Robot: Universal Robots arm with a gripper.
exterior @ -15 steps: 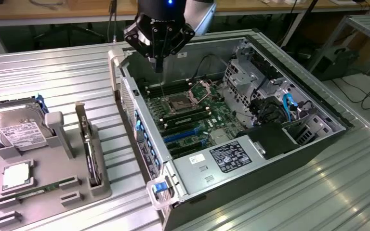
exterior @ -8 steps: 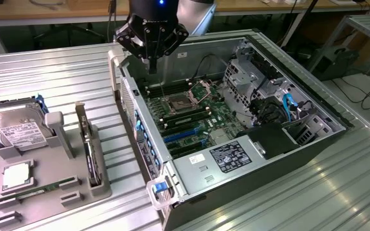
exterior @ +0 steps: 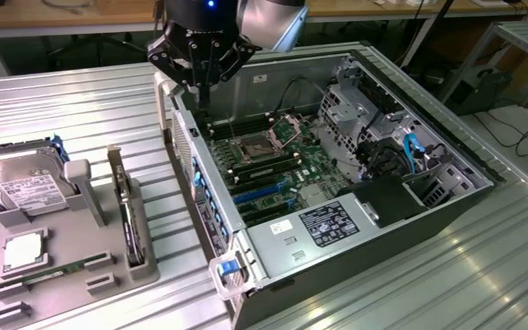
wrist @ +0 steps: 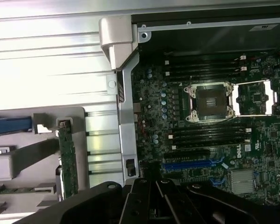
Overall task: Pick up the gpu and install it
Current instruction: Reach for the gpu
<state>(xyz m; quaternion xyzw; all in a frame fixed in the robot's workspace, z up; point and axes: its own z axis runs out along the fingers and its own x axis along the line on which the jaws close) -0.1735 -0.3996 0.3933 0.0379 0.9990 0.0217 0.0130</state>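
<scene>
The step in hand looks like the approach to the pick-up, with nothing taken yet; the gripper (exterior: 201, 93) hangs over the far left corner of the open computer case (exterior: 337, 265), above the case wall and the edge of the motherboard (exterior: 291, 165); its jaws are closed on nothing, drawn together to a narrow point. In the wrist view the gripper (wrist: 151, 186) looks down on the case wall, with the board to one side and the holder to the other.

The gpu (exterior: 126, 213) is well apart from the gripper, nearer the camera and to the exterior view's left; it stands on edge in a slot of the grey holder (exterior: 71, 282) on the ribbed metal desk (exterior: 80, 103), its silver bracket at the far end; the wrist view catches the gpu (wrist: 67, 158) edge-on, green board face showing. In the same holder sit the hard drive (exterior: 25, 189), upright at the far end, and the memory stick (exterior: 53, 271), standing on edge at the near end; neither is the target.

By my judgement, taking the card calls for the jaws to part first, then to line up across its thin upper edge, clear of the holder's walls; the install side calls for a free expansion slot, and the blue slots (exterior: 259, 194) on the board appear unoccupied.
</scene>
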